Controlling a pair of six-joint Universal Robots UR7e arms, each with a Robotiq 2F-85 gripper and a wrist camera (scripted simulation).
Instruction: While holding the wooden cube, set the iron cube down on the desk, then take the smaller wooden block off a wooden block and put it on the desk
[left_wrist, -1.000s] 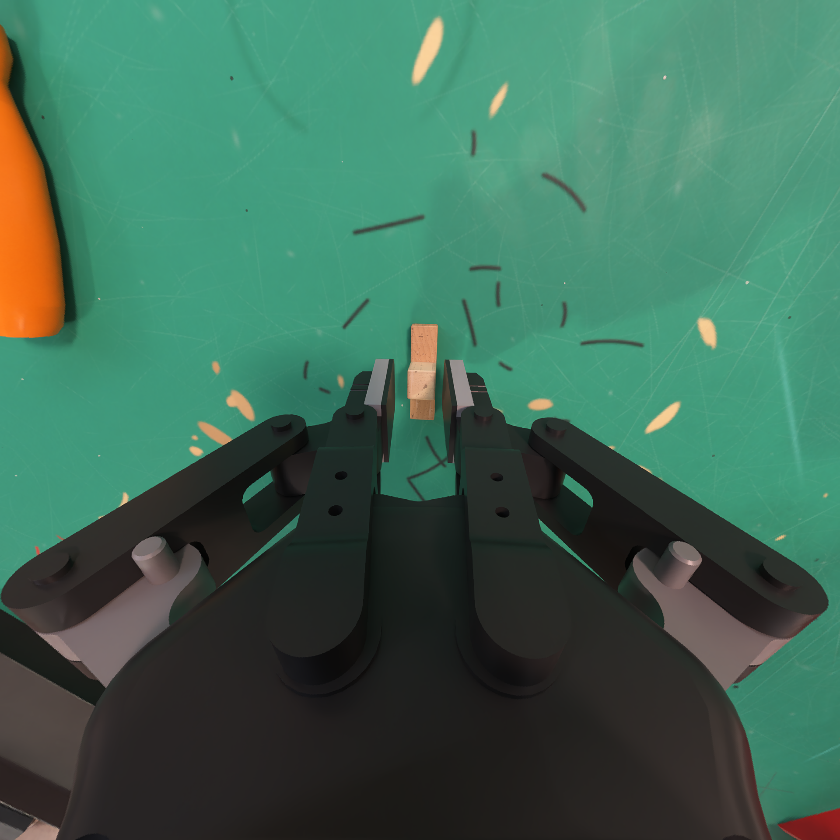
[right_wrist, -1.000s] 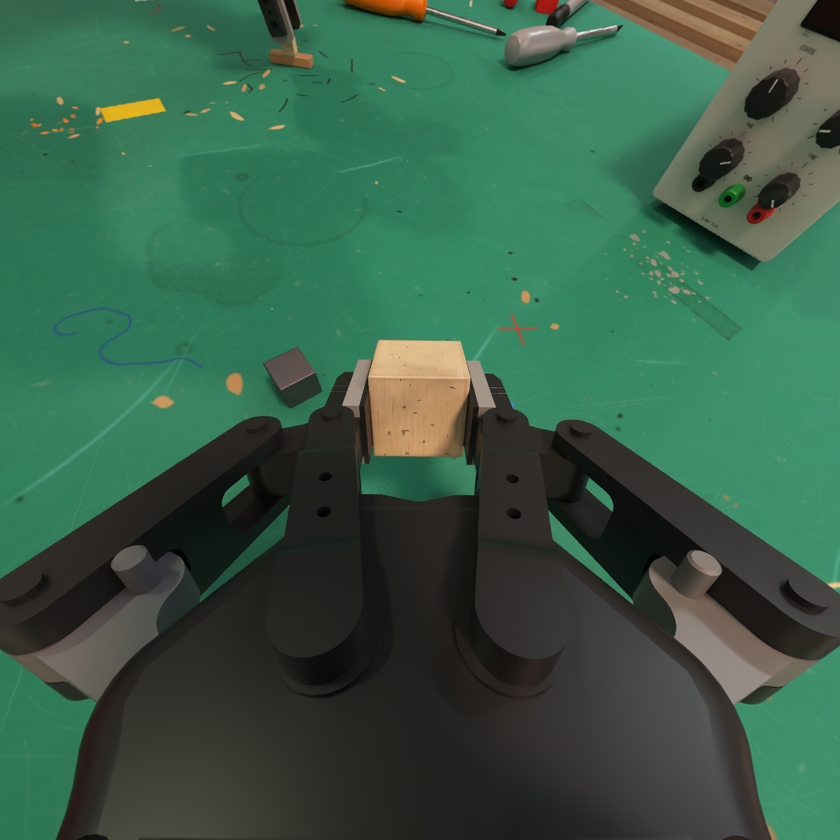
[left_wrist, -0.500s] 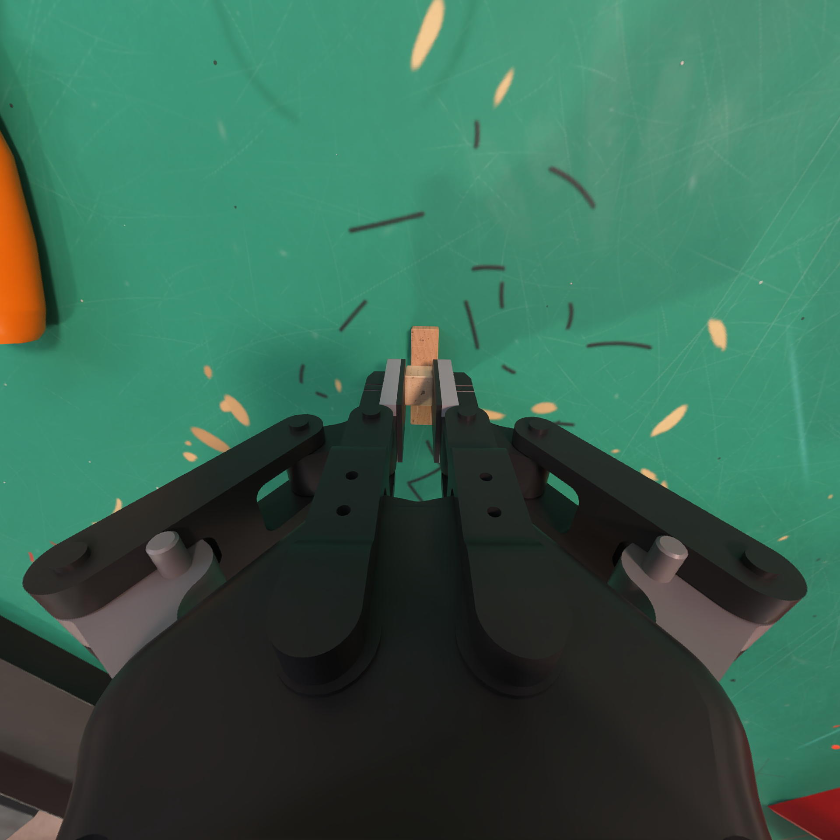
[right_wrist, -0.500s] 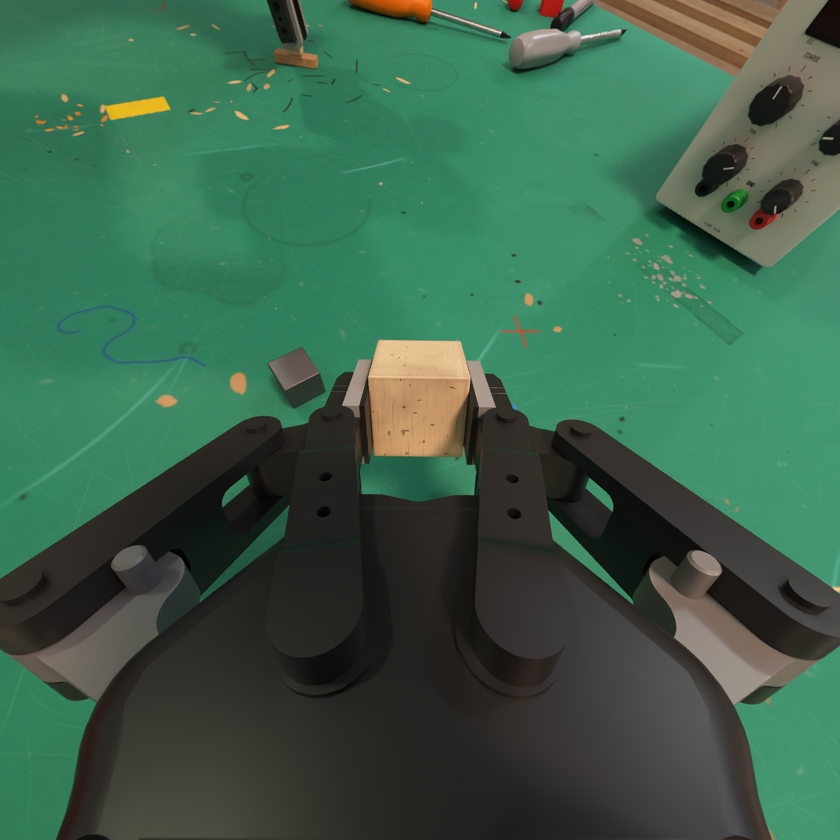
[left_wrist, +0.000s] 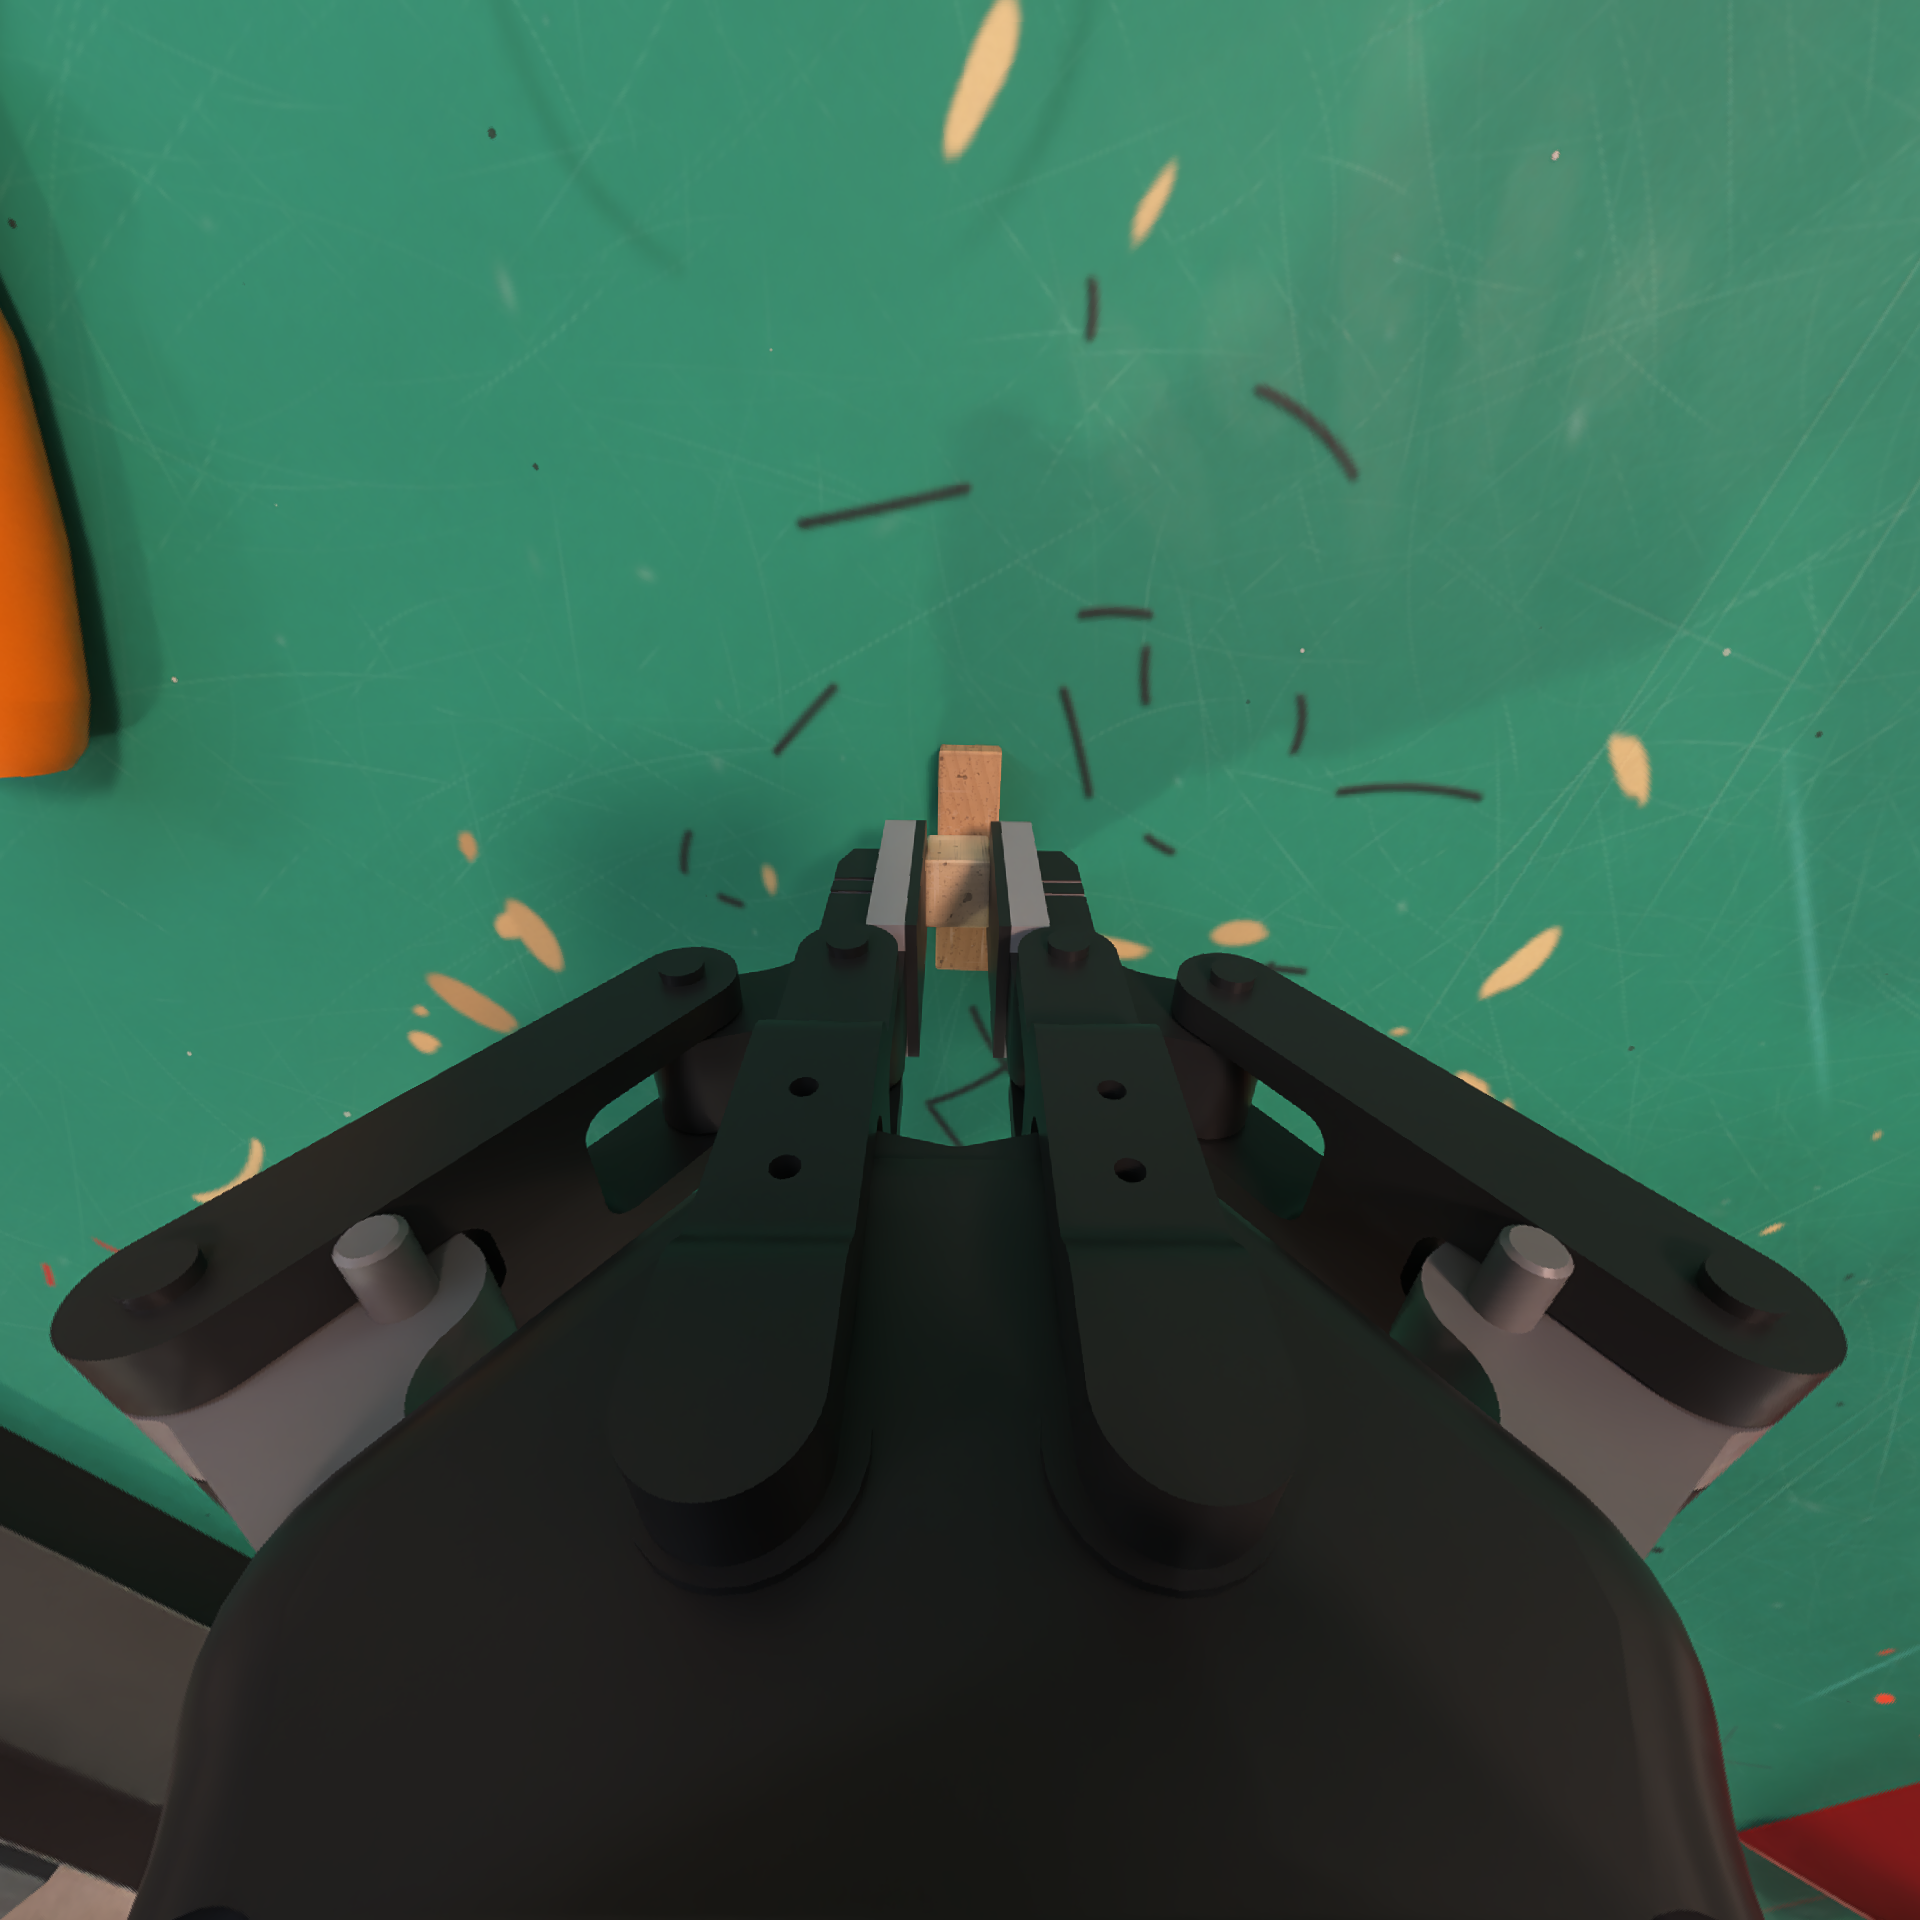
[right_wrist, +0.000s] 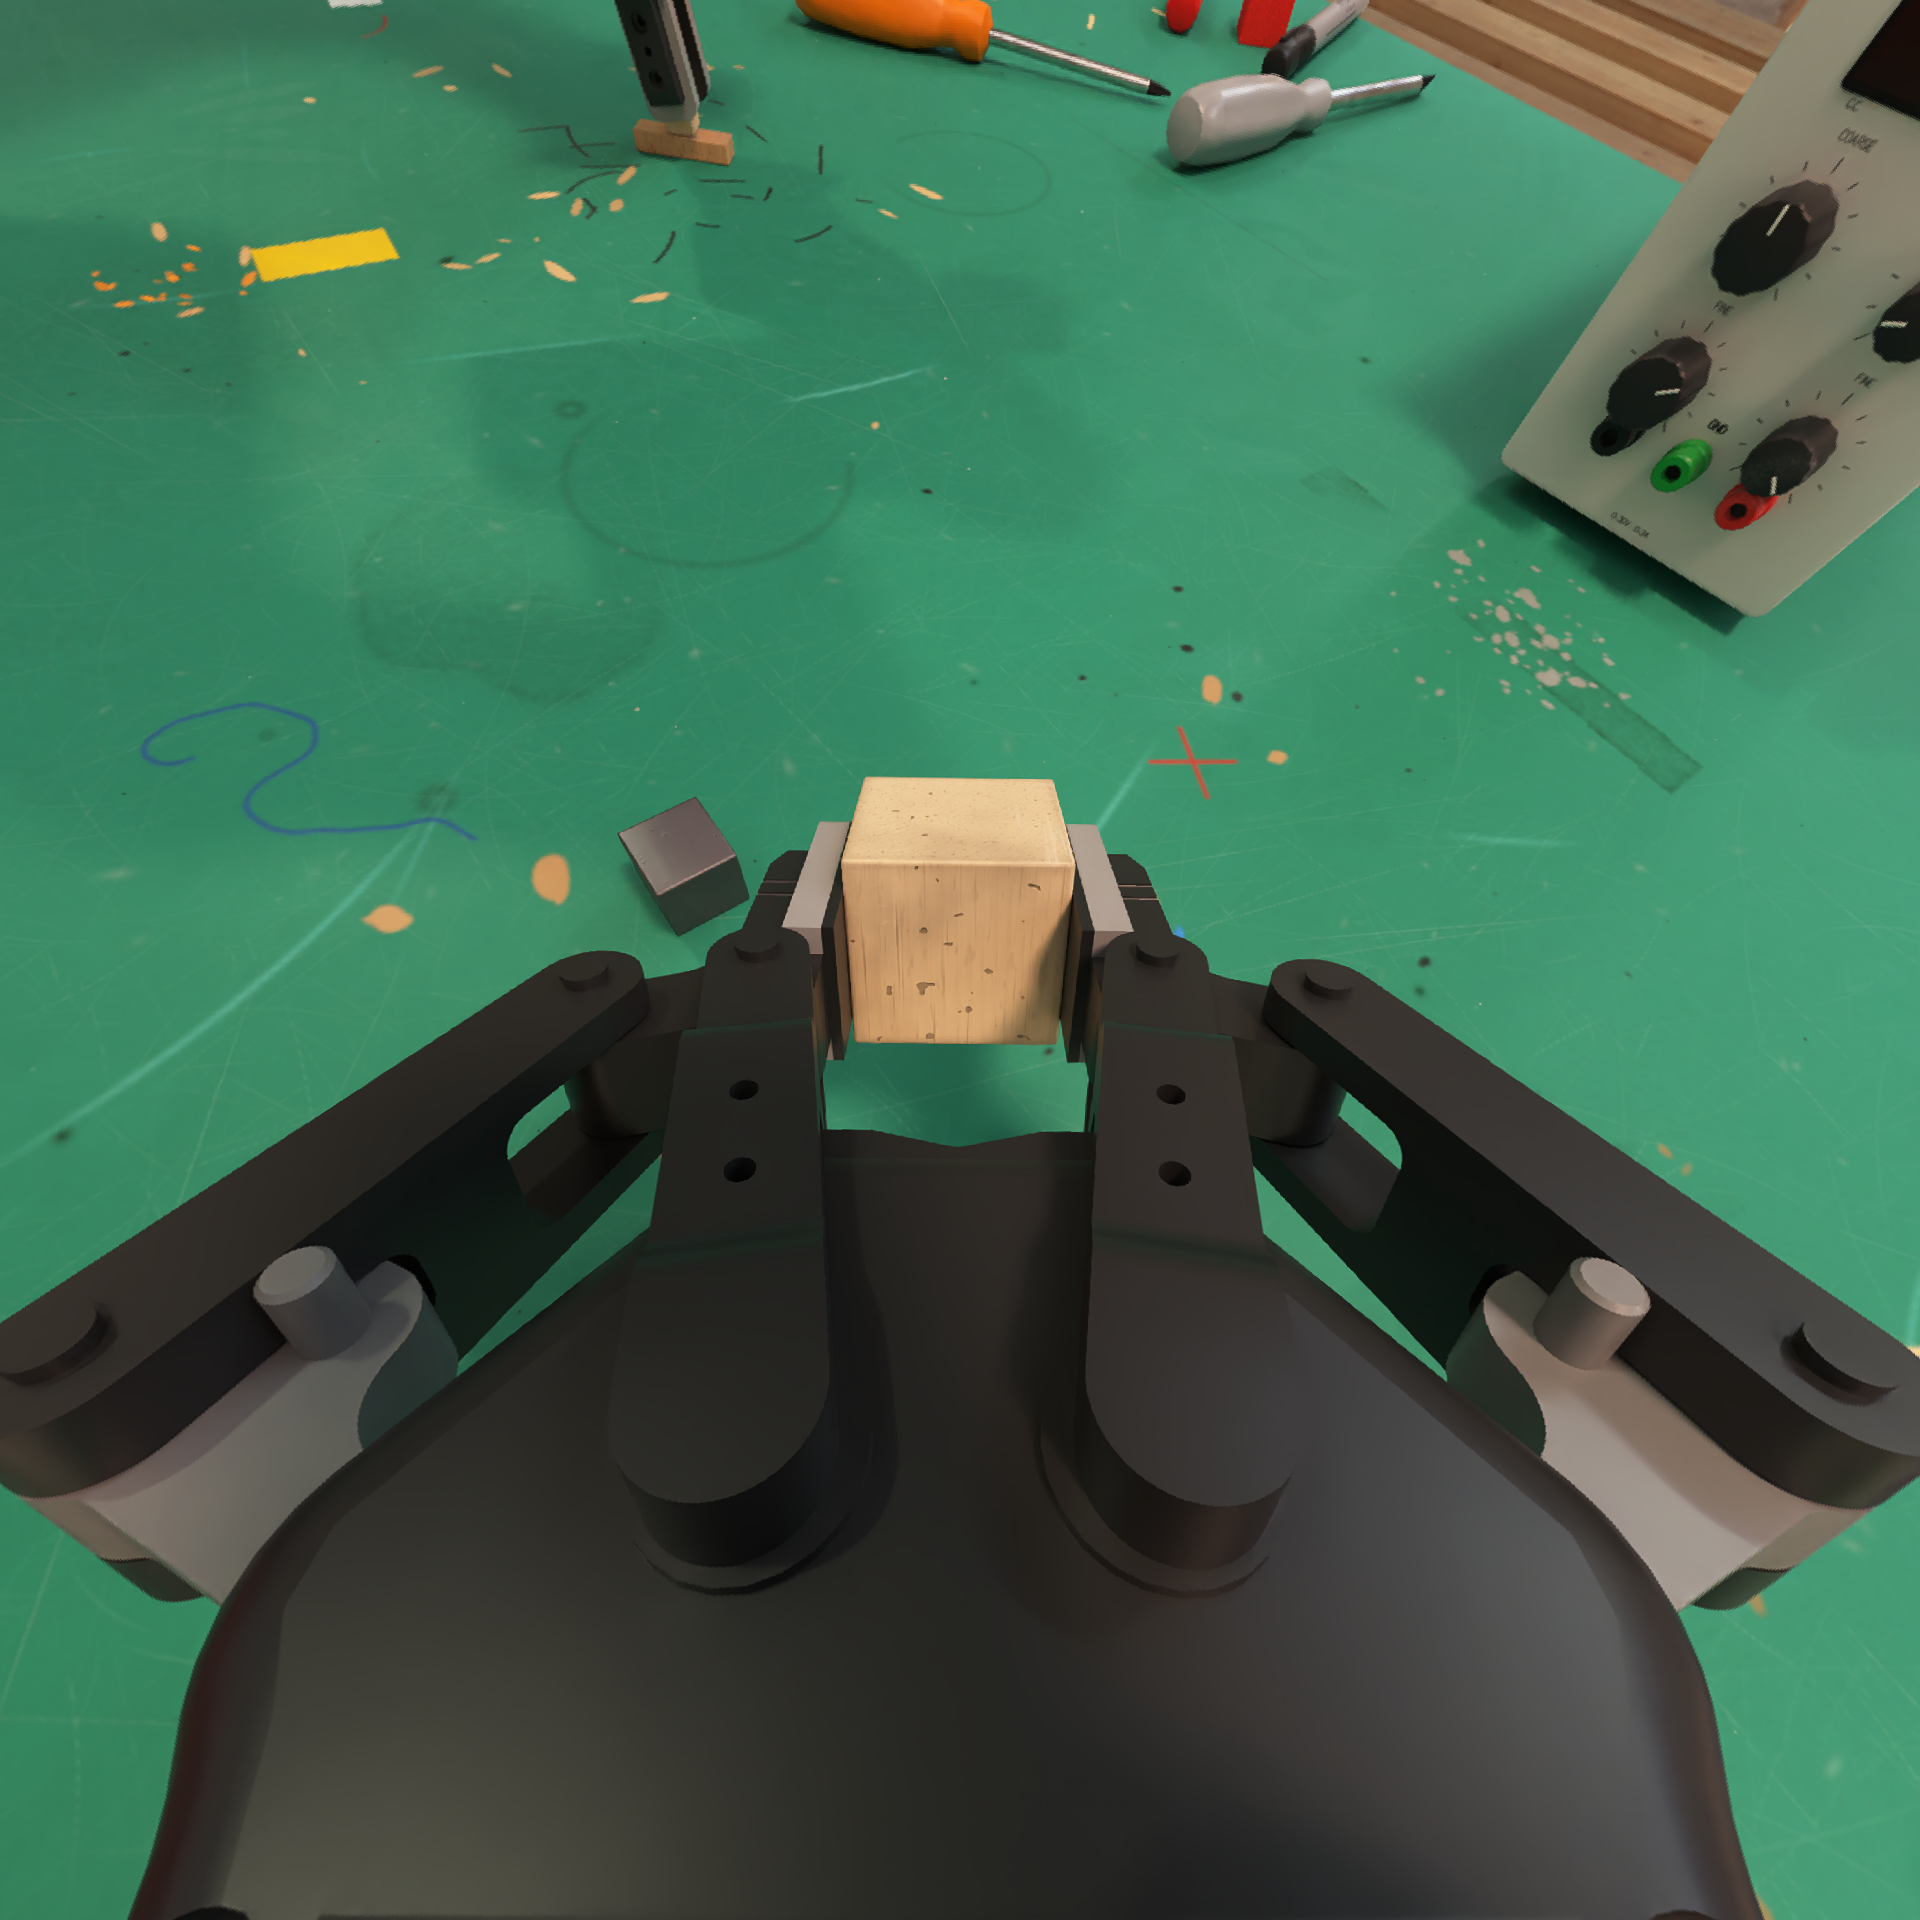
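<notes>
In the left wrist view my left gripper (left_wrist: 958, 871) is shut on the smaller wooden block (left_wrist: 956, 883), which sits on a flat wooden block (left_wrist: 968, 781) lying on the green desk mat (left_wrist: 416, 416). In the right wrist view my right gripper (right_wrist: 956, 883) is shut on the wooden cube (right_wrist: 956, 925) and holds it above the mat. The dark grey iron cube (right_wrist: 683, 862) lies on the mat just left of my right gripper. Far off in that view the left gripper (right_wrist: 681, 99) stands over the two wooden blocks (right_wrist: 686, 142).
An orange screwdriver handle (left_wrist: 31, 582) lies at the left. In the right wrist view an orange screwdriver (right_wrist: 935, 26), a grey screwdriver (right_wrist: 1247, 109), a marker and red items lie at the far edge. A white box with knobs (right_wrist: 1745, 343) stands at the right. A yellow tape strip (right_wrist: 324, 252) lies far left.
My left gripper closed from open onto the smaller wooden block and has moved slightly closer. My right gripper keeps hold of the wooden cube and has hardly moved.
</notes>
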